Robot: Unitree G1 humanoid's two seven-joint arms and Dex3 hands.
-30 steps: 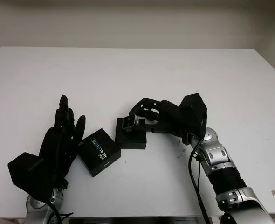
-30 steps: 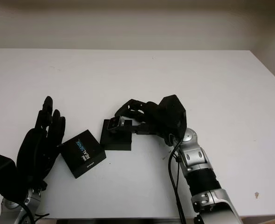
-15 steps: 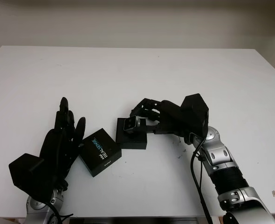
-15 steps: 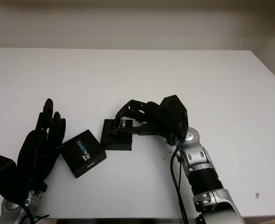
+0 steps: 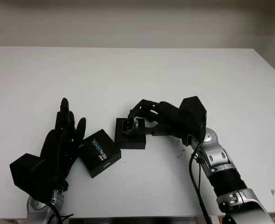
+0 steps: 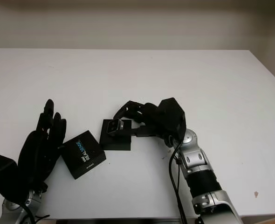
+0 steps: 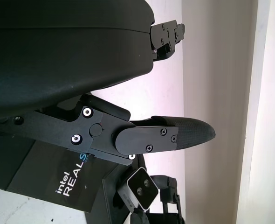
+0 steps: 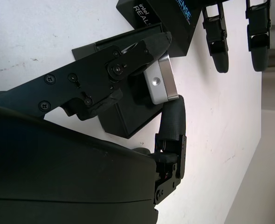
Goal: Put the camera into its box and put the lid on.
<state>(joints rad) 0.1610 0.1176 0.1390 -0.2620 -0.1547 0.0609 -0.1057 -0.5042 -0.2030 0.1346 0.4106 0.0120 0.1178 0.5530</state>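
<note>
Silver camera (image 5: 129, 125), pinched in the right hand (image 5: 144, 119), is about as low over the open black box (image 5: 130, 139) as a second ago, so seating it looks near. Left hand (image 5: 63, 140) waits open beside the printed lid (image 5: 99, 152). White counter (image 5: 128, 74), plain wall behind.

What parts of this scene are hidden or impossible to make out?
- Inside of the open black box base: in the head views, covered by the right hand and the small silver camera it holds.
- Whether the camera touches the base: cannot tell.
- Small print on the black printed lid, beside the open left hand: too small.
</note>
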